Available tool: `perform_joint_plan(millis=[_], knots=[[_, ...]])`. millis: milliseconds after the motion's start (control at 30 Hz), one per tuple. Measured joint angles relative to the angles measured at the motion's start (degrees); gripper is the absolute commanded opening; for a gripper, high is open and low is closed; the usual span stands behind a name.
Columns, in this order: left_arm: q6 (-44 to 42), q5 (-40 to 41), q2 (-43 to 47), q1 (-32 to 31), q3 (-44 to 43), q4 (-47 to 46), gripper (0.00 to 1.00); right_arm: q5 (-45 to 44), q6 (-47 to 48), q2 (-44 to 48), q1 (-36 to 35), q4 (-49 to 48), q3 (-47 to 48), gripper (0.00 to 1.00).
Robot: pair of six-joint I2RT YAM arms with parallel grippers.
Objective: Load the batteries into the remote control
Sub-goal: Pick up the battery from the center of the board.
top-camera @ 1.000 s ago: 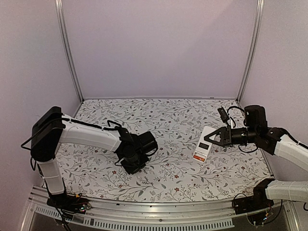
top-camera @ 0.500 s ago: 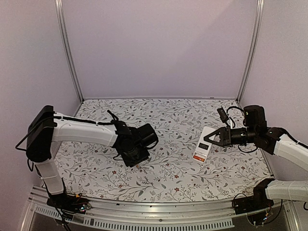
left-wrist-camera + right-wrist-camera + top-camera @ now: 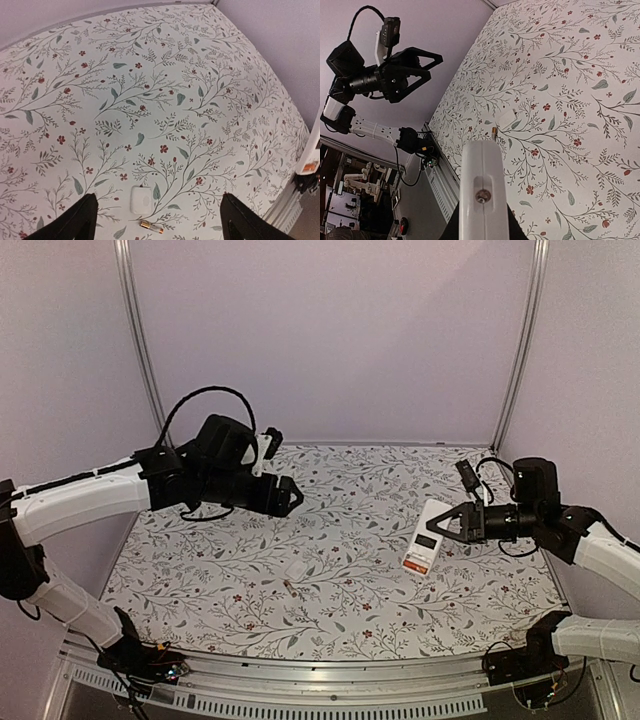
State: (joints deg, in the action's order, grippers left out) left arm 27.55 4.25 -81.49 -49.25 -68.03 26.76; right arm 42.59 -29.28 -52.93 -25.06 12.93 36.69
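My right gripper [image 3: 455, 525] is shut on the remote control [image 3: 424, 538] and holds the white handset in the air at the right, its dark recess facing the camera. In the right wrist view the remote control [image 3: 482, 185] shows end-on between the fingers of the right gripper [image 3: 482, 220]. One battery [image 3: 151, 226], orange-red with dark ends, lies on the table just in front of the white cover plate [image 3: 140, 199]. High over the back left of the table, my left gripper [image 3: 285, 495] is open and empty, well above that battery [image 3: 493, 132].
The cover plate [image 3: 298, 569] lies flat near the middle of the floral table [image 3: 350, 610]. The metal rail [image 3: 300, 680] runs along the near edge. Purple walls close the back and both sides.
My left arm lifted off the table by the cover plate and swung up and back while its jaws opened. The battery now lies uncovered on the table. The right arm held still.
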Motion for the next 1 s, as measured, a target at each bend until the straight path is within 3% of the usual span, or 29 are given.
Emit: perform_joint_plan(millis=[167,400,533,733,1000], knots=[[-21.81,-6.12,1.62,-0.13,3.37,0.0,0.78,0.37,0.0,1.88,0.0,-0.02,0.0,0.0],[-51.56,-11.82,-0.61,-1.05,3.43,7.96,0.66,2.58,0.0,1.79,0.0,-0.04,-0.22,0.0],[-62.97,-12.83,-4.35,-1.7,3.34,12.2,0.56,4.96,0.22,0.13,0.0,0.0,-0.35,0.0],[-72.61,-12.55,-14.1,-2.03,-0.2,18.01,0.5,7.21,0.81,-1.03,0.0,-0.02,-0.35,0.0],[-77.37,-9.11,-23.87,-5.11,-5.57,22.27,0.43,8.26,1.33,-1.14,0.0,0.0,-0.35,0.0]])
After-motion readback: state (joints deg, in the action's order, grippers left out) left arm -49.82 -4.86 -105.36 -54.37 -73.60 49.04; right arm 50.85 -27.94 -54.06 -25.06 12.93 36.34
